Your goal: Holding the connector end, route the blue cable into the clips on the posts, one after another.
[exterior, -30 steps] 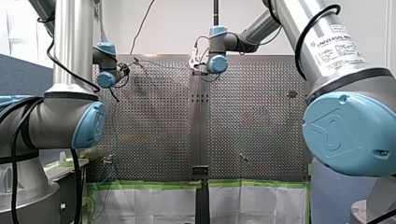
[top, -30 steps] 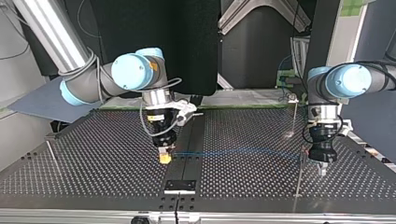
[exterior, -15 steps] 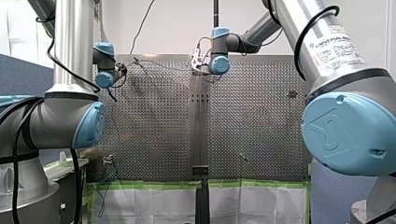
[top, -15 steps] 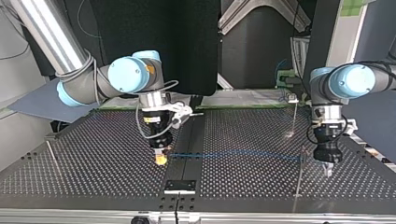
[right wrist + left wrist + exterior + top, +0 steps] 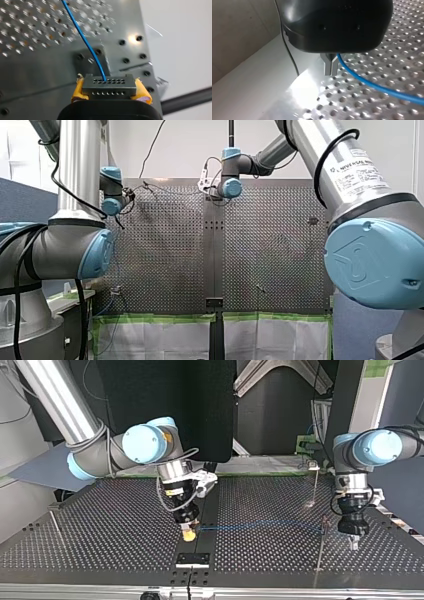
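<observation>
Looking at the blue cable (image 5: 260, 524) first: in the top view it's strung low and fairly taut over the counter (image 5: 100, 530), running from the connector (image 5: 109, 86) across to a thin post (image 5: 324, 529). It's skinny and floppy and I'd guess it weighs next to nothing, so it'll only go where the held end drags it, and it'll sag if it goes slack. The connector is the stiff bit, so that's the place to hold. My right jaws are clamped on it, with the yellow pads (image 5: 78, 90) on either side. My left jaws look pressed together, and the cable comes out right beside the metal fingers (image 5: 327, 66). Can't tell if it's pinched. Yanking hard could bend that post.
</observation>
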You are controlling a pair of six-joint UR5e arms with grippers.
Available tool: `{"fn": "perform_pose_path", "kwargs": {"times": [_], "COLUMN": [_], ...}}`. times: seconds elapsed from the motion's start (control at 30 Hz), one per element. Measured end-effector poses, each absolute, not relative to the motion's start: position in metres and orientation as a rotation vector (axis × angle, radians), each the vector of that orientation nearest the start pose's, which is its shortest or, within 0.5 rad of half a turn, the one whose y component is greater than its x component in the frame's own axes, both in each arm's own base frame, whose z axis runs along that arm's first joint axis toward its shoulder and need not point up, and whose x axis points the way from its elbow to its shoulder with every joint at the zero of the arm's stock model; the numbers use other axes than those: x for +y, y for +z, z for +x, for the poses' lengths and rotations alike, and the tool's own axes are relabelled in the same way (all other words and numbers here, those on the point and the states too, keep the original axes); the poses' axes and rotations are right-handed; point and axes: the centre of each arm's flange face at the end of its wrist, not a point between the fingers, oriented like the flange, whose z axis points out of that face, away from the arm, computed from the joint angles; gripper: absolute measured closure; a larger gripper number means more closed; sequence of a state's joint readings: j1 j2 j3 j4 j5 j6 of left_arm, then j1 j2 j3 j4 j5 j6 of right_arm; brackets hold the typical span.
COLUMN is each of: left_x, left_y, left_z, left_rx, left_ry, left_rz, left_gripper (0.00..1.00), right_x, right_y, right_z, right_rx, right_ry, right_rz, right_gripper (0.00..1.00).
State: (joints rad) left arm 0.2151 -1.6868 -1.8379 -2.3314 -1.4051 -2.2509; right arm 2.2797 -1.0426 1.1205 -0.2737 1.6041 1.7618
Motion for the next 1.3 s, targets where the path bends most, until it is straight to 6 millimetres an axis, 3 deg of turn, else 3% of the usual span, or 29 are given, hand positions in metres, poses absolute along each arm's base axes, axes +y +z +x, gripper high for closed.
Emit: {"fn": "perform_pose_path", "kwargs": {"times": [0.17,0.5,0.97,1.3], "left_x": [-0.032,-0.033,-0.032,-0.033], "left_y": [0.378,0.377,0.379,0.379], "left_z": [0.569,0.571,0.575,0.575], "left_rx": [1.128,1.12,1.101,1.101], "left_ry": [-0.501,-0.496,-0.515,-0.516], "left_rz": [-0.368,-0.373,-0.376,-0.376], "left_gripper": [1.0,1.0,1.0,1.0], "right_x": [-0.457,-0.444,-0.438,-0.437], "right_y": [0.425,0.436,0.415,0.414], "right_z": [0.581,0.596,0.639,0.648], "right_rx": [-0.878,-0.853,-0.843,-0.84], "right_ry": [1.977,2.014,2.032,2.039], "right_rz": [1.477,1.474,1.518,1.521], "right_gripper": [1.0,1.0,1.0,1.0]}}
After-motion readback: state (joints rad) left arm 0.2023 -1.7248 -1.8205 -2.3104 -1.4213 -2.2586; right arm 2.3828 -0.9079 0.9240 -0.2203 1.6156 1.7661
